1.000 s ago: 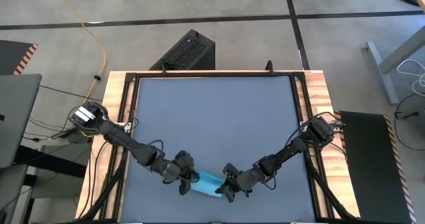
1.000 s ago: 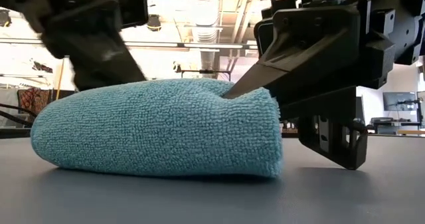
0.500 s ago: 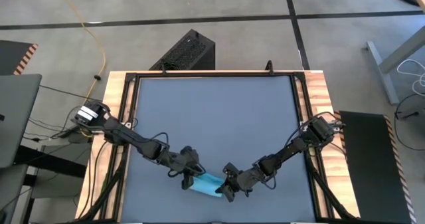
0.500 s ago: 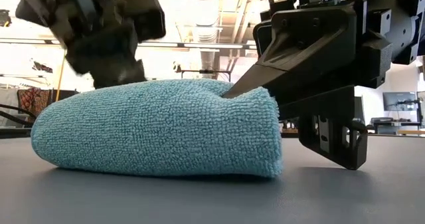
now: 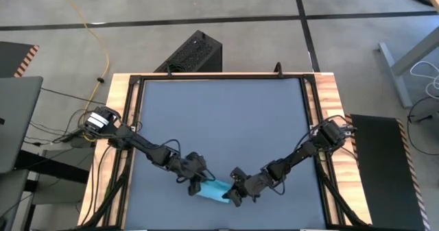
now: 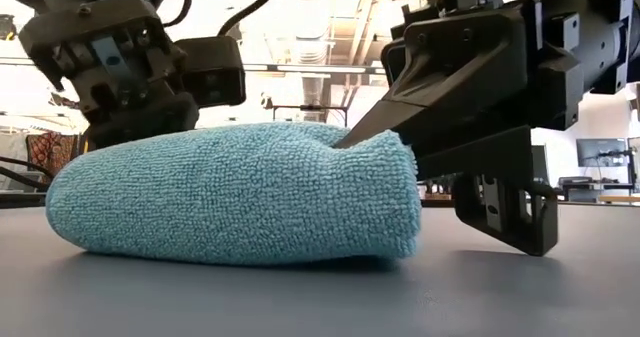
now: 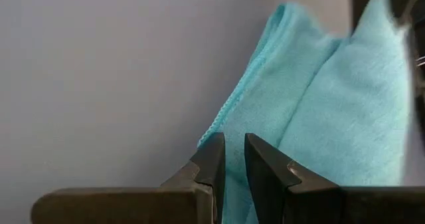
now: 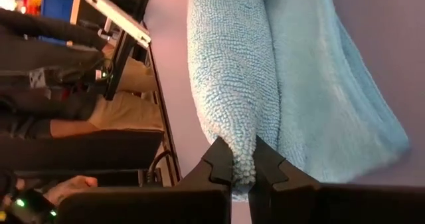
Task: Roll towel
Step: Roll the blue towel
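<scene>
The light blue towel [image 5: 214, 190] lies rolled into a short thick bundle [image 6: 230, 192] near the table's near edge, resting on its underside. My right gripper [image 8: 244, 159] is shut on the bundle's right end. My left gripper [image 7: 234, 151] stands at the bundle's left end, on its far side [image 6: 130, 102]. Its fingers are almost together, with only a thin slit between them, over the towel's hemmed edge [image 7: 229, 111]. My right gripper pinches the rolled towel's right end [image 8: 240, 134] between its two fingers. It comes in from the table's right, slanting down, with the fingers along the roll [image 6: 350, 137]. The bundle lies on the table. My left gripper: I cannot tell whether it touches the towel.
The dark grey tabletop [image 5: 219, 121] stretches far behind the towel. A black box [image 5: 193, 53] stands beyond the far edge. A laptop [image 5: 14, 121] sits off the left side. Seated people [image 8: 80, 111] show past the near edge.
My left gripper has come down and toward the right, from above the roll's left end to close behind its far side, turning a little as it went. The rolled towel and my right gripper have stayed in place.
</scene>
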Robot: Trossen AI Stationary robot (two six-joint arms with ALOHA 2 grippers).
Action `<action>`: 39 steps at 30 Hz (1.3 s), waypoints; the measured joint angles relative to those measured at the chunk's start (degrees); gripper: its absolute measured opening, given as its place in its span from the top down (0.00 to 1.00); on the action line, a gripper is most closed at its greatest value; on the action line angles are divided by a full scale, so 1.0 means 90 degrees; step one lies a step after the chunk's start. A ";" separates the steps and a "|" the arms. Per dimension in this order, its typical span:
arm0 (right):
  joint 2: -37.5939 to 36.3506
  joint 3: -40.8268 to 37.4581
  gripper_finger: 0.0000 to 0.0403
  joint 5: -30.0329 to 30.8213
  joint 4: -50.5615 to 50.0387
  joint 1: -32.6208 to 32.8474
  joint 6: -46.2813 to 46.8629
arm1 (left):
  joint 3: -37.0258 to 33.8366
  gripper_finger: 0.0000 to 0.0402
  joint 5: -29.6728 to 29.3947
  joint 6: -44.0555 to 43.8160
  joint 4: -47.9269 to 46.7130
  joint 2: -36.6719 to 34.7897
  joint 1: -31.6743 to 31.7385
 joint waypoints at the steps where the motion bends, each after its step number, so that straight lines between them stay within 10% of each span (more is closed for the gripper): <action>1: -0.0001 0.0000 0.91 0.0000 -0.0025 -0.0004 0.0098 | 0.0003 0.89 -0.0007 -0.0002 -0.0112 0.0007 0.0000; 30: -0.0018 0.0016 0.91 -0.0364 -0.0763 0.0010 0.2320 | 0.0030 1.00 -0.0520 -0.1145 -0.1818 -0.0010 -0.0047; 39: -0.0024 0.0025 0.91 -0.0381 -0.1173 -0.0046 0.2465 | -0.0047 1.00 -0.1696 -0.0707 -0.1721 -0.0714 -0.0342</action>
